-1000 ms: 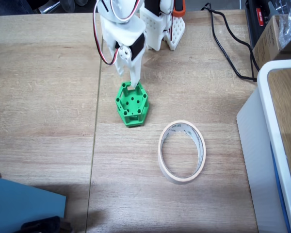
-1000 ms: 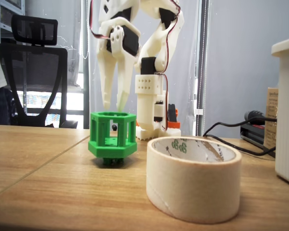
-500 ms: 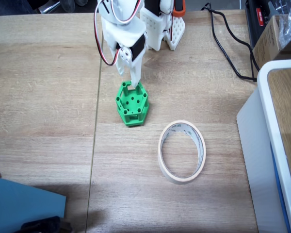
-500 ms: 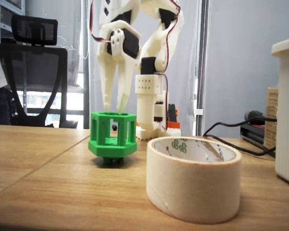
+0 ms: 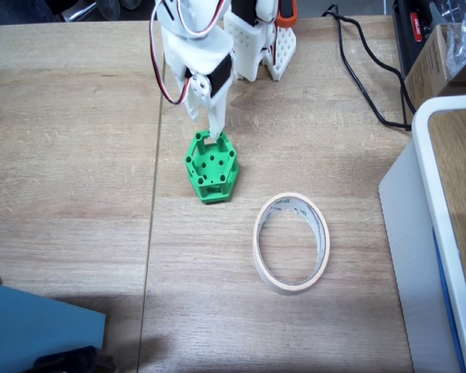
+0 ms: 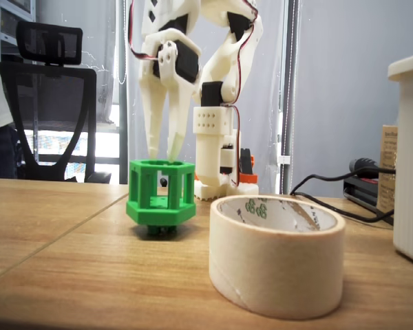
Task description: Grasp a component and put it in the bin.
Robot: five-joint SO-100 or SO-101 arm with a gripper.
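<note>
- The white gripper hangs over the far rim of the green hexagonal cage part, its two fingers a little apart and holding nothing.
- Risk: a fingertip may catch the rim and tip the light plastic part.
- The part stands on the wooden table, well apart from the cream masking-tape roll, a thin-walled ring.

text: none legible | tape inner core: green print, unreadable
</note>
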